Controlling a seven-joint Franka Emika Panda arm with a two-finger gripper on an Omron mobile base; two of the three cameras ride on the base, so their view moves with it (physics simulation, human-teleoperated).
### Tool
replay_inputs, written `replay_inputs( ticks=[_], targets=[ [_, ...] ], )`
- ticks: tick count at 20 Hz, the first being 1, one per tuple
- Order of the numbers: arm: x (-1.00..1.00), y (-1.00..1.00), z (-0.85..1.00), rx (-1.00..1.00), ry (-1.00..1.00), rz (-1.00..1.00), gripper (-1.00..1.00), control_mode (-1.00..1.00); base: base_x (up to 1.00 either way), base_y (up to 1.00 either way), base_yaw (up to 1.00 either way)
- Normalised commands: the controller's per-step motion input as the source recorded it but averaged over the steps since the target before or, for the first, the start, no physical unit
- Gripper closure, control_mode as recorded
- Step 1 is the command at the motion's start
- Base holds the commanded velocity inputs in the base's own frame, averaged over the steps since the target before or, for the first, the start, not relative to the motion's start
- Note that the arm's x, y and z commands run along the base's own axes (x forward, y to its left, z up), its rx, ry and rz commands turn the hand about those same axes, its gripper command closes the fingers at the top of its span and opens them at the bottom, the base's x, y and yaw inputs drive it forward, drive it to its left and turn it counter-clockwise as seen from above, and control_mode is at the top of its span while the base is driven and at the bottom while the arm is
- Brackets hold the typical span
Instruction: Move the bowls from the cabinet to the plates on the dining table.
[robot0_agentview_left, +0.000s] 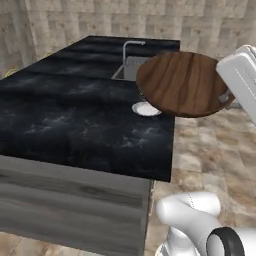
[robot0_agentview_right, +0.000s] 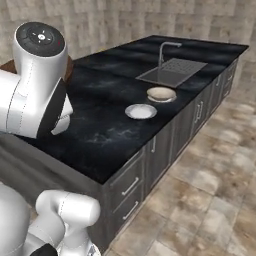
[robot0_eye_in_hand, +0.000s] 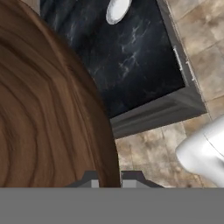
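**Wooden bowl carried toward the empty plate**

The brown wooden bowl (robot0_agentview_left: 182, 82) hangs in the air by the worktop's (robot0_agentview_left: 75, 115) near short end, its rim clamped between the closed tips of the gripper (robot0_eye_in_hand: 110, 178). It tilts and touches nothing below.

On the worktop, an empty plate (robot0_agentview_right: 140, 111) lies near one long edge. Just beyond it, close to the sink (robot0_agentview_right: 172, 71), the cream bowl (robot0_agentview_right: 161, 93) already sits on the second plate.

So, by my reading, the first bowl is delivered and this is the carrying step for the second. The next move calls for bringing the wooden bowl over the empty plate, levelling it, lowering until it rests centred, then letting go.
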Motion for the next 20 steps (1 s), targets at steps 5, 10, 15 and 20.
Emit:
replay_inputs(
  ticks=[5,10,15,20],
  targets=[
    [0.00,0.00,0.00,0.00,0.00,0.00,1.00,1.00,0.00,-0.01,0.50],
    [0.00,0.00,0.00,0.00,0.00,0.00,1.00,1.00,0.19,-0.81,0.18],
    [0.00,0.00,0.00,0.00,0.00,0.00,1.00,1.00,0.64,-1.00,0.00],
    [0.00,0.00,0.00,0.00,0.00,0.00,1.00,1.00,1.00,-0.78,0.02]
  ],
)
